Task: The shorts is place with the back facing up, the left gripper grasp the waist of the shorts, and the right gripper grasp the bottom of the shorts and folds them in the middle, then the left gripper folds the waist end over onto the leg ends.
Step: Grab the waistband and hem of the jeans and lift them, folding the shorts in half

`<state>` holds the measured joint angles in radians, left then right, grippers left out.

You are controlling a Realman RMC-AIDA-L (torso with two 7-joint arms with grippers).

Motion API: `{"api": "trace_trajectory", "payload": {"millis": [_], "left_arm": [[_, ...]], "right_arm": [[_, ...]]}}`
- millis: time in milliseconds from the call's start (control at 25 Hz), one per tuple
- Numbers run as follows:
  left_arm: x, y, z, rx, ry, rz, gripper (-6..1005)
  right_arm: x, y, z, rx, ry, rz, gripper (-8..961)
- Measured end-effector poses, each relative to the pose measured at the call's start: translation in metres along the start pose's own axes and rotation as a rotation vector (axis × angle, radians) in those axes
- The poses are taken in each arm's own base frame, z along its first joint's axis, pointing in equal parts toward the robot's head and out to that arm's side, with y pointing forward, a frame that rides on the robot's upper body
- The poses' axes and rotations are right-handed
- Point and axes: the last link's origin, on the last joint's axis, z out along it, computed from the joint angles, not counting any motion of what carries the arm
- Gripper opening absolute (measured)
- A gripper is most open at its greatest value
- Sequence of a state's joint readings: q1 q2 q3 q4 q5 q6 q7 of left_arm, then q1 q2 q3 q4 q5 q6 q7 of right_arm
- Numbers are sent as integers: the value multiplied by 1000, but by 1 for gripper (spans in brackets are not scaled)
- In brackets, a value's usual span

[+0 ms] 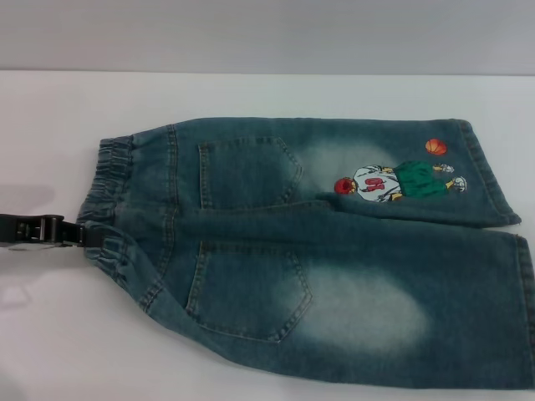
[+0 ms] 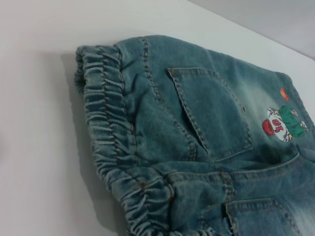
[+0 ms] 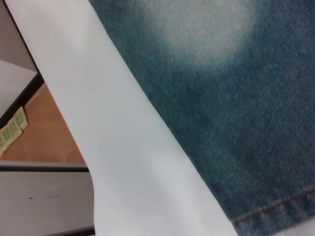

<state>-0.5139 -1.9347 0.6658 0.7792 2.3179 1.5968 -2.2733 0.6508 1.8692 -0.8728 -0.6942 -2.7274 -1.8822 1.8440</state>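
Denim shorts point(image 1: 334, 276) lie flat on white table point(image 1: 251, 92).

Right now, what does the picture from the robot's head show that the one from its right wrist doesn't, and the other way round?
Only the head view shows the whole shorts: the waist of the shorts, both back pockets, the cartoon print, and the left gripper at the waistband. The right gripper is not visible in it.

Only the right wrist view shows the table edge with brown floor below it.

Both show faded blue denim lying on the white table, and a stitched leg hem.
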Motion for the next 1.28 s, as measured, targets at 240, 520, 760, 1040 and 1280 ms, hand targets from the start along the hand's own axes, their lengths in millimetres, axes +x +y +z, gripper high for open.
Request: {"api": "trace_trajectory", "payload": {"millis": [240,520,760,1040,1280], "left_arm": [[0,0,0,0,0,0,37],[0,0,0,0,0,0,37],[0,0,0,0,0,0,37],[-1,0,0,0,-2,1,36],[-2,-1,-1,1,-2,-1,36]], "right_arm": [[0,-1,2,2,-2,2,561],[-2,1,6,-4,2,-2,560],[-3,1,6,-4,7,-4,560],[-3,1,6,-4,10,0,560],[-2,1,6,-1,24,4,560]]}}
